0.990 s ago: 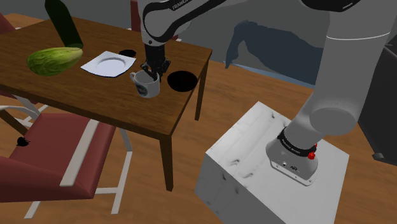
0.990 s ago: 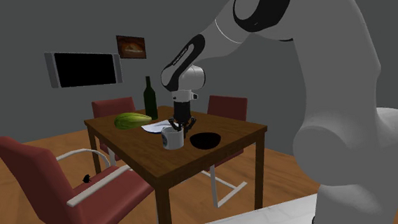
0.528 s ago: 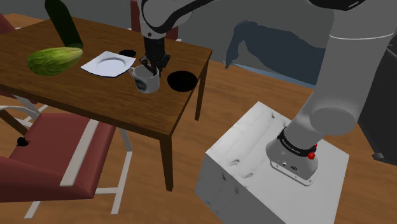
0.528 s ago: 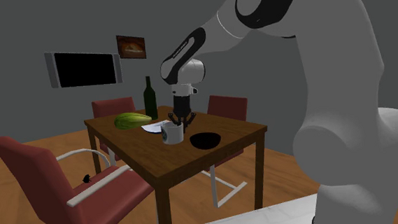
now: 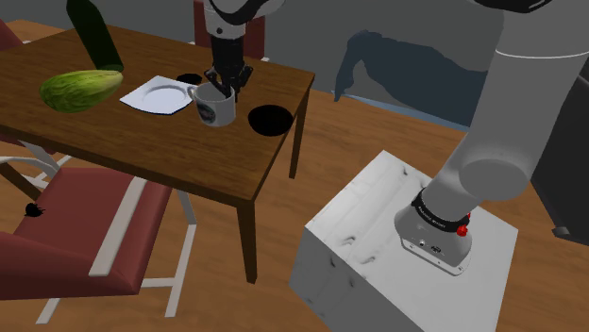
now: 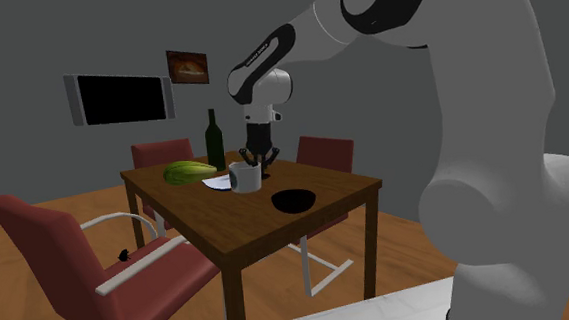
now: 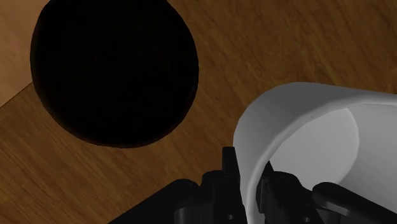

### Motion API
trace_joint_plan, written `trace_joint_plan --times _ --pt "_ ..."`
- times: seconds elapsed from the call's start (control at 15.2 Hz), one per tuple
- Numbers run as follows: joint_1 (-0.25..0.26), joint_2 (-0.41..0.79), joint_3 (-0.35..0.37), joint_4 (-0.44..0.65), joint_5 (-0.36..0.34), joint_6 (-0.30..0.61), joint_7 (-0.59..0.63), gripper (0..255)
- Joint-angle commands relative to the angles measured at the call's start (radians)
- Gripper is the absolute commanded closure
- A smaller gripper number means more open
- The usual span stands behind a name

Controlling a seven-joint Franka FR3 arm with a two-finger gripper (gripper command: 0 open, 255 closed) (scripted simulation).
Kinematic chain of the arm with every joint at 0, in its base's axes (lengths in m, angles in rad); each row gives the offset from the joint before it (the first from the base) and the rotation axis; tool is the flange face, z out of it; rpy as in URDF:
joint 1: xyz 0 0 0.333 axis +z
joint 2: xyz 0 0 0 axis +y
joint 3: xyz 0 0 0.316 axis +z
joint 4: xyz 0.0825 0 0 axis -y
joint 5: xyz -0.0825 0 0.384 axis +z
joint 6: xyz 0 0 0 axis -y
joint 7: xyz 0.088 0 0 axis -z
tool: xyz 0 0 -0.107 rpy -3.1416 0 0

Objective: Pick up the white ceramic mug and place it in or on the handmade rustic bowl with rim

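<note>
The white mug point(image 5: 214, 106) with a dark mark on its side hangs a little above the wooden table point(image 5: 142, 141), tilted slightly. My black gripper point(image 5: 227, 83) is shut on its rim, one finger inside and one outside, as the wrist view shows point(image 7: 249, 172) against the mug's wall point(image 7: 299, 133). The bowl point(image 5: 270, 119) is drawn black and stands on the table near its corner, just beside the mug on the shoulder view's right. In the second exterior view the mug point(image 6: 244, 176) hangs left of and above the bowl point(image 6: 295, 199). From the hand the bowl point(image 7: 114, 70) lies beside the mug.
A white plate point(image 5: 162, 94), a green melon-like fruit point(image 5: 80, 90), a dark bottle point(image 5: 94, 33) and a small black dish point(image 5: 190, 78) stand on the table. Red chairs point(image 5: 85, 236) surround it. My stand point(image 5: 396, 245) is at the lower right.
The gripper has risen with the mug in it; the mug has left the tabletop and drifted slightly toward the far side. The bowl has stayed put.
</note>
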Motion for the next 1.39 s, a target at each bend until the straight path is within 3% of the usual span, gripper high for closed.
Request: trace_joint_plan --times 0.0,0.53,0.99,1.32 --pt "0.0 -0.005 0.001 0.018 0.001 -0.023 0.0 255" --pt "-0.001 -0.029 0.003 0.093 0.007 -0.122 0.001 255" --pt "-0.093 -0.245 -0.038 -0.168 0.065 -0.077 -0.144 255" --pt "-0.133 -0.345 -0.075 -0.29 0.086 -0.058 -0.23 255"
